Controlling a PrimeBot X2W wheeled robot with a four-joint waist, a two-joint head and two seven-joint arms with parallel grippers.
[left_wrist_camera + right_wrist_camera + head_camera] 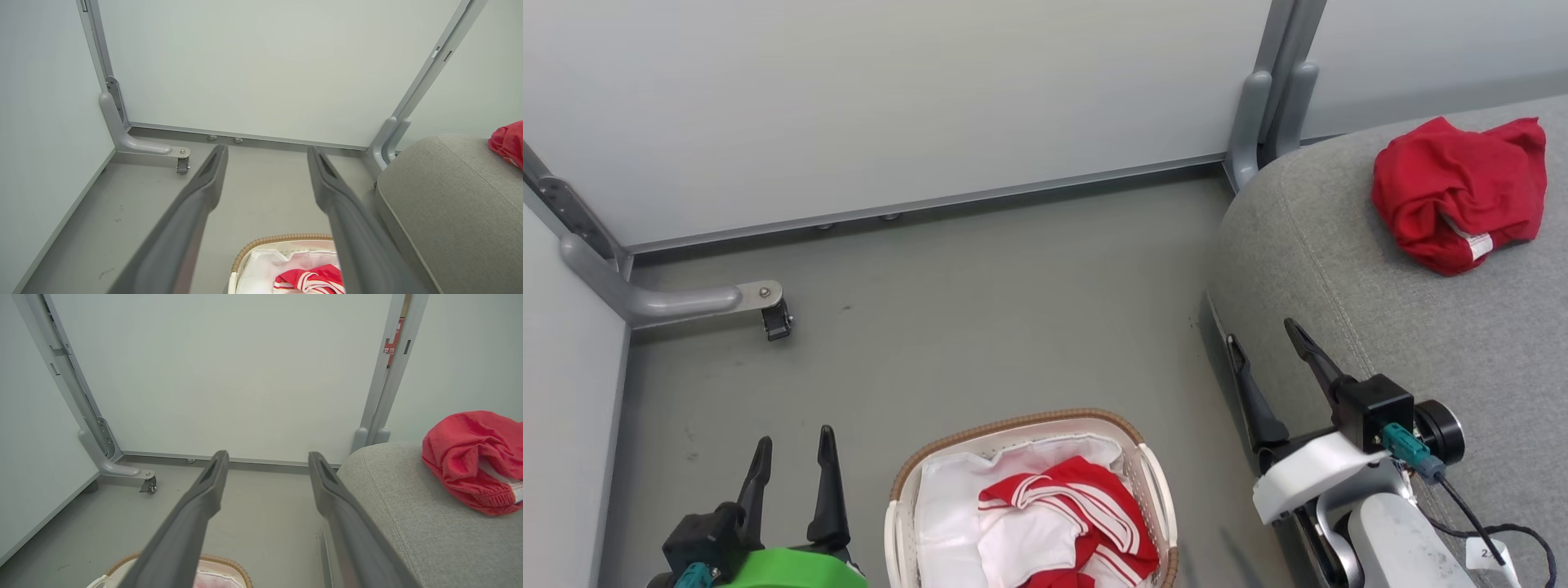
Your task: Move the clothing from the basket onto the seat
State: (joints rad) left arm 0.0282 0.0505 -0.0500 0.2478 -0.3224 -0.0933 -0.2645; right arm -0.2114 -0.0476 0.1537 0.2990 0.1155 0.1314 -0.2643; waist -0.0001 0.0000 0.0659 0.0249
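The white basket [1156, 482] with a brown woven rim stands on the floor at the bottom centre, lined with white cloth. Inside it lies red-and-white clothing with striped trim [1070, 510], also seen in the left wrist view [312, 279]. A second red garment [1458, 192] lies bunched on the grey seat [1380, 310], and shows at the right in the right wrist view [470, 461]. My left gripper [792, 445] is open and empty, left of the basket. My right gripper [1266, 339] is open and empty at the seat's front edge, right of the basket.
Pale partition panels [890, 106] close off the back and left. A grey caster foot [760, 302] juts onto the floor at the left, and another post [1258, 114] stands at the seat's back corner. Grey floor [980, 327] lies between basket and panels.
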